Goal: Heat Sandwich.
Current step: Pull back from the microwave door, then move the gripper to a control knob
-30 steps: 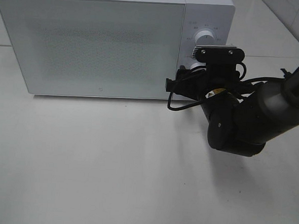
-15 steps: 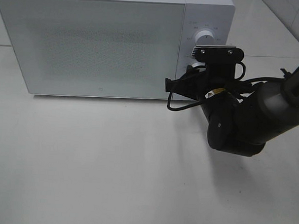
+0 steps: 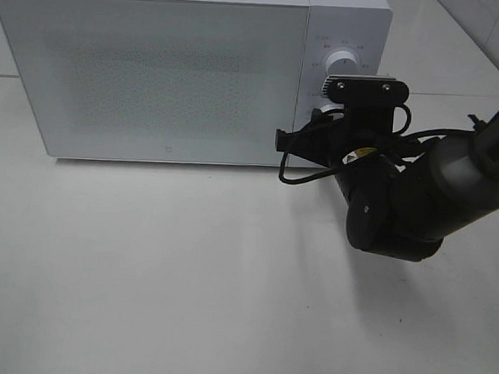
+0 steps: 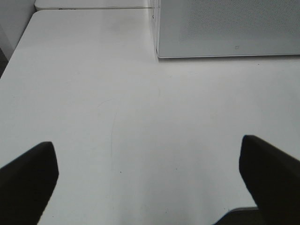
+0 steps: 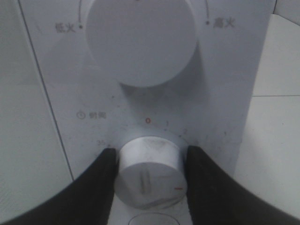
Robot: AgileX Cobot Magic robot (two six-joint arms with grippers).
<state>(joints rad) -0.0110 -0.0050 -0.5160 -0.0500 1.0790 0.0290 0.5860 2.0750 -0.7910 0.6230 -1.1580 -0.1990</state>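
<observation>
A: The right gripper (image 5: pixel 149 161) has drawn its jaws in since a second ago; they now clasp the timer knob (image 5: pixel 151 180) on the microwave (image 3: pixel 349 15)
B: So setting the time looks next. Where's the sandwich?
A: Out of sight. The microwave door (image 3: pixel 154 79) is shut and hides the inside; I'd guess it's in there
B: And the left gripper (image 4: pixel 150 176)?
A: Jaws wide apart, empty, above the counter (image 4: pixel 93 93)
</observation>
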